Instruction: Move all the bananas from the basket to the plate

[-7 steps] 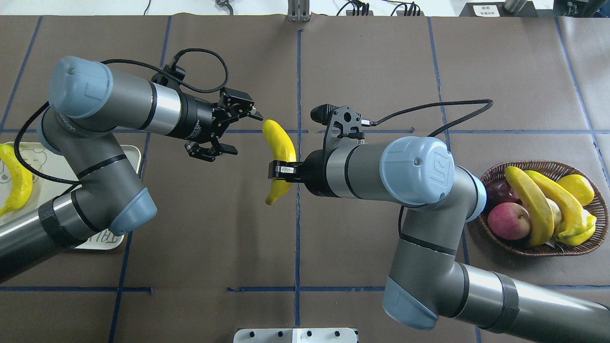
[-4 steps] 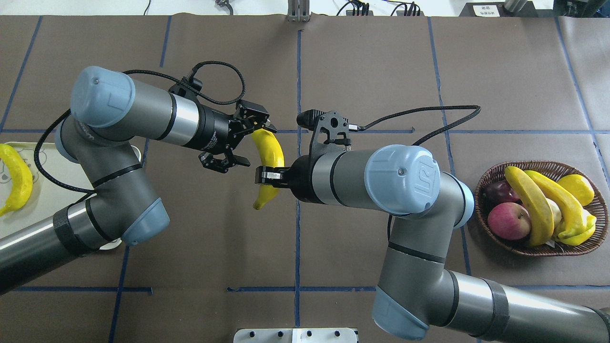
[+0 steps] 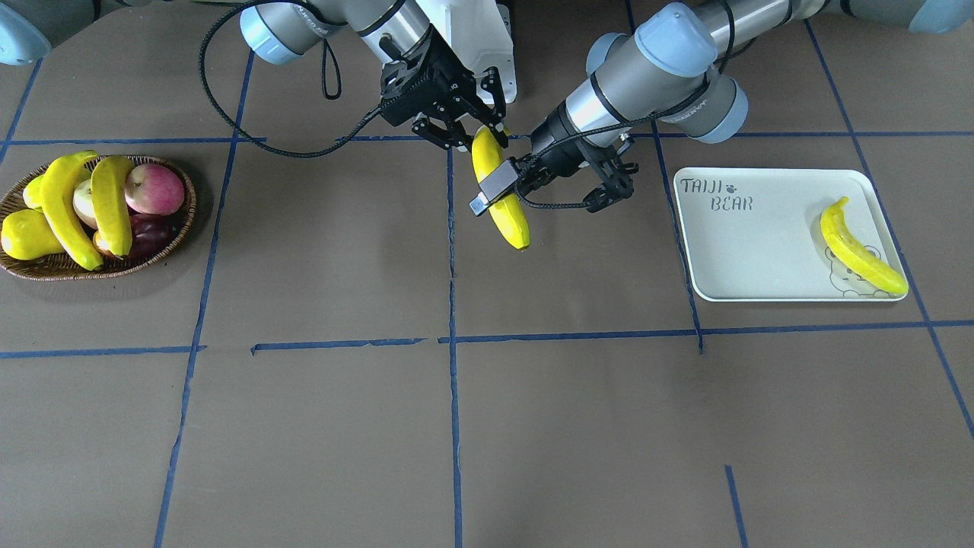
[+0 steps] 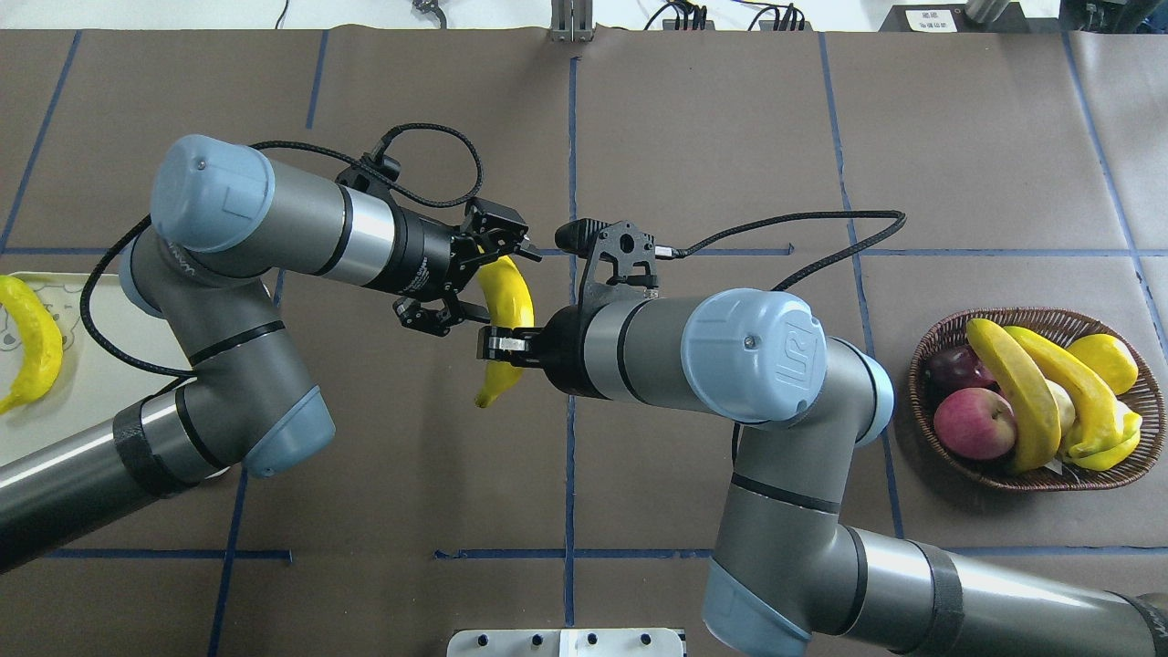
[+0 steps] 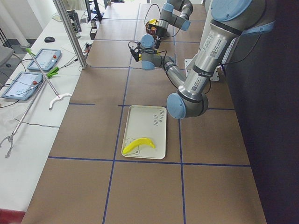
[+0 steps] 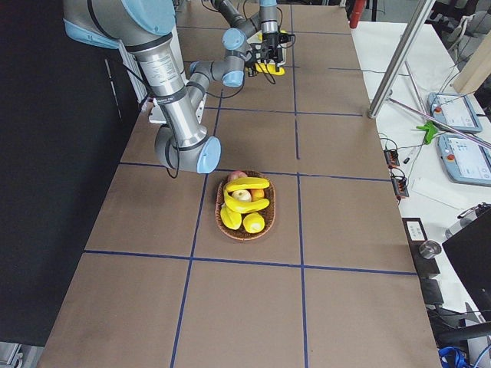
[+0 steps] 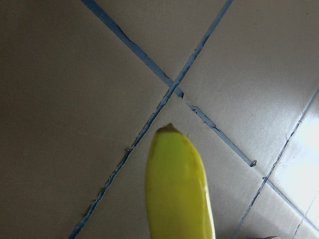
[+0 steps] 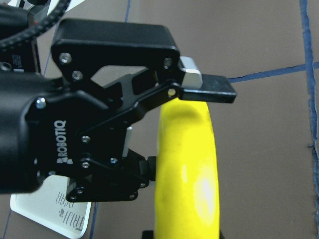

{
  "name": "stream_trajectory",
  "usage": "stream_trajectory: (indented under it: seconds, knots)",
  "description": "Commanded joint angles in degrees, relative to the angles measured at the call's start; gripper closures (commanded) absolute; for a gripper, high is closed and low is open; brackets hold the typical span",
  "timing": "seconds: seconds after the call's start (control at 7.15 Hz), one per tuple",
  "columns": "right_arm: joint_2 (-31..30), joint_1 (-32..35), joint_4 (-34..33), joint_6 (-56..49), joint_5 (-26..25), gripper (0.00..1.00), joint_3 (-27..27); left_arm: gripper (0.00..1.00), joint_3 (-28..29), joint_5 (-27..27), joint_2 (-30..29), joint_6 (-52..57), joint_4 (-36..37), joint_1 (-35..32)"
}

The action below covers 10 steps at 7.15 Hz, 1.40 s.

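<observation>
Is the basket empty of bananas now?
No, two bananas lie in the basket, and the right hand holds a third banana in mid-air.

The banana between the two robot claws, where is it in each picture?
Front-facing: banana upper middle, right of the blue tape line.
Overhead: banana at centre, left of that line.
Exterior left: too small to tell.
Exterior right: banana tiny, top middle.
Left wrist: banana bottom centre.
Right wrist: banana bottom centre, huge.
Shared landmark: the blue tape line.
</observation>
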Motion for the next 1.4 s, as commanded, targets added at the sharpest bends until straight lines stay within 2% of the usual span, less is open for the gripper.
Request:
stream_trajectory:
  seconds: [0.0, 0.14, 0.28, 0.42, 0.56, 0.7, 1.12, 1.26]
  knots:
    - [0.0, 0.0, 0.0, 0.0, 0.0, 0.97, 0.1, 0.49, -0.3, 0.7, 0.1, -1.0, 0.0, 0.0]
    - [0.0, 0.0, 0.1, -0.1, 0.0, 0.96, 0.1, 0.82, -0.5, 0.7, 0.1, -1.1, 0.0, 0.0]
    - [-0.1, 0.0, 0.1, -0.1, 0.0, 0.96, 0.1, 0.99, -0.6, 0.7, 0.6, -1.1, 0.0, 0.0]
    - [-0.1, 0.0, 0.1, -0.2, 0.0, 0.91, 0.2, 1.0, -0.7, 0.7, 0.7, -1.1, 0.1, 0.0]
    - [-0.1, 0.0, 0.1, -0.2, 0.0, 0.48, 0.2, 1.0, -0.7, 0.7, 0.8, -1.1, 0.1, 0.0]
    - [-0.3, -0.1, 0.0, -0.6, -0.4, 0.01, 0.2, 1.0, -0.6, 0.7, 0.8, -1.1, 0.1, 0.0]
    - [-0.4, -0.1, -0.2, -0.8, 0.1, 0.0, 0.4, 1.0, -0.3, 0.8, 1.0, -0.7, 0.1, -0.1]
    - [-0.9, 0.0, -1.1, -0.8, 2.1, 0.0, 0.7, 1.0, -0.6, 1.3, 2.4, -0.7, 0.1, -0.2]
